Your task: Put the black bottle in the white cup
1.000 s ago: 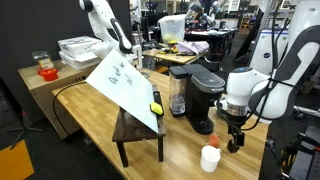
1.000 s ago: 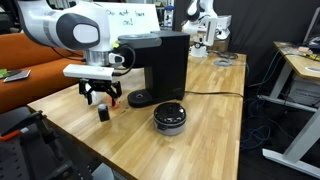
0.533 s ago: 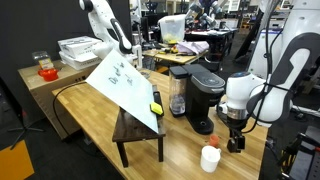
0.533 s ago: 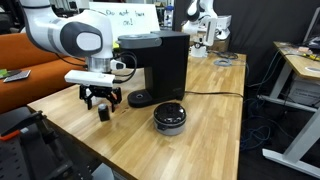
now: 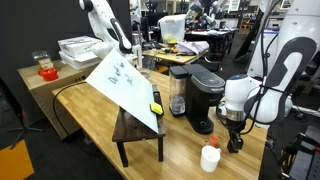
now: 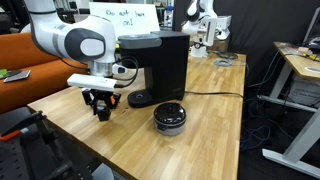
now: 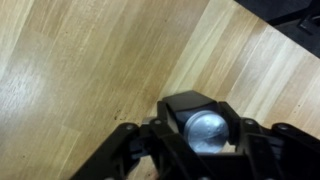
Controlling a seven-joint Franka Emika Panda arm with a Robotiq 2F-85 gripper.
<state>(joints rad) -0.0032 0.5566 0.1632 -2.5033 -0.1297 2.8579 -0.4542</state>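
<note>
Your arm has leaned lower since a second ago, though the gripper barely shifted. Its fingers pinch what looks like the one black bottle, close over the table. The one white cup stands just beside the gripper, not touching it.

Wrist view's blurry: gripper linkage gets cut off at 6 o'clock, black bottle mostly buried between its fingers.

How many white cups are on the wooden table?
1. The white cup stands on the wooden table near the coffee machine, beside the gripper holding the black bottle. Others may hide in the background clutter.
</note>
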